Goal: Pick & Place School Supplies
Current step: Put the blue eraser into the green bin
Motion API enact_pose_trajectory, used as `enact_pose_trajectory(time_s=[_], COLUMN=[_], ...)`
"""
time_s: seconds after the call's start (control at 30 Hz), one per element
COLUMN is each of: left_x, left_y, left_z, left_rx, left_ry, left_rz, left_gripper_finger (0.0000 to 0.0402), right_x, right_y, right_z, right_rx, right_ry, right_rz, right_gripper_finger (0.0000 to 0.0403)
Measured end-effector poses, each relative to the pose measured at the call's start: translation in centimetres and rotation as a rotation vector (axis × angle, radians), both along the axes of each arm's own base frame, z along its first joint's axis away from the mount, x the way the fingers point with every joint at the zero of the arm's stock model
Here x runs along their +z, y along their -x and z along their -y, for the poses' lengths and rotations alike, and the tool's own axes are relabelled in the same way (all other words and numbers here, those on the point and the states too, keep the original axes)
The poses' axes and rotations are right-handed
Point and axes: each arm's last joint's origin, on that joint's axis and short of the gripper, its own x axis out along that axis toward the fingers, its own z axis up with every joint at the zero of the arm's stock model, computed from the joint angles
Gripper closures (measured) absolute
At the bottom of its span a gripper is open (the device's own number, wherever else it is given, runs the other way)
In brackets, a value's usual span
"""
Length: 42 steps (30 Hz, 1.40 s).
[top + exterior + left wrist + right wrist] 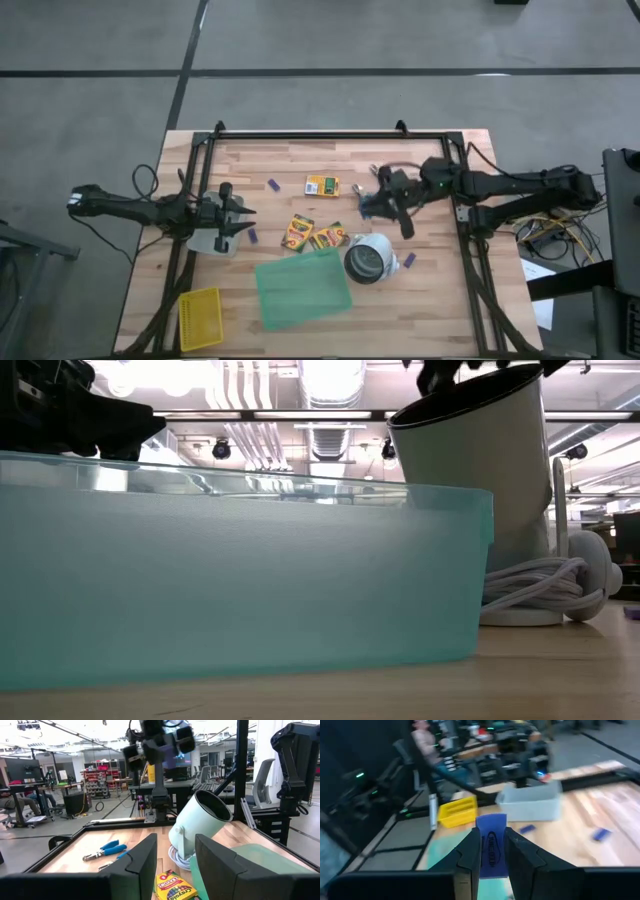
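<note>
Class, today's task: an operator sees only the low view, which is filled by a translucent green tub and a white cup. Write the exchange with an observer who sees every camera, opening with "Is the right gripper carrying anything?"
Observer: Yes. The right gripper is shut on a purple-blue piece, not far from the white cup.
Operator: And the left gripper?
Observer: The left gripper is open and empty, at the table's left side by a pale bin.
Operator: Where are the crayon boxes?
Observer: Three crayon boxes lie mid-table, two of them close to the green tub.
</note>
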Motion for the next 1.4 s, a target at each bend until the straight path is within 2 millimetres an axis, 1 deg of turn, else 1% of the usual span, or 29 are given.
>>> enact_pose_trajectory(time_s=[0.17, 0.3, 0.43, 0.57, 0.73, 0.87, 0.97, 1.23, 1.4], left_x=[0.0, 0.0, 0.0, 0.0, 0.0, -0.1, -0.1, -0.1, -0.2], left_y=[0.0, 0.0, 0.0, 0.0, 0.0, 0.0, 0.0, 0.0, 0.0], left_z=[0.0, 0.0, 0.0, 0.0, 0.0, 0.0, 0.0, 0.0, 0.0], left_rx=[0.000, 0.000, 0.000, 0.000, 0.000, -0.001, 0.000, -0.001, -0.001], left_ry=[0.000, 0.000, 0.000, 0.000, 0.000, -0.001, -0.001, -0.003, -0.003], left_rz=[0.000, 0.000, 0.000, 0.000, -0.002, -0.007, -0.008, -0.015, -0.021], left_gripper_finger=[0.0262, 0.0262, 0.0262, 0.0262, 0.0262, 0.0262, 0.0262, 0.0262, 0.0262], right_x=[-0.2, -0.7, -0.4, 0.2, 0.1, -0.3, -0.6, -1.1, -1.7], right_y=[-0.9, -1.1, -0.9, -0.4, -0.6, -1.7, -3.0, -6.2, -7.6], right_z=[-2.4, -4.6, -7.1, -9.5, -12.4, -14.4, -15.7, -19.1, -21.1], right_rx=[-0.042, -0.094, -0.183, -0.265, -0.318, -0.381, -0.397, -0.475, -0.465], right_ry=[0.041, 0.138, 0.216, 0.235, 0.269, 0.247, 0.235, 0.306, 0.375], right_rz=[0.039, 0.035, 0.044, 0.061, 0.049, 0.024, 0.007, -0.029, -0.077], right_gripper_finger=[0.0335, 0.0335, 0.0335, 0.0335, 0.0335, 0.0335, 0.0335, 0.0335, 0.0335])
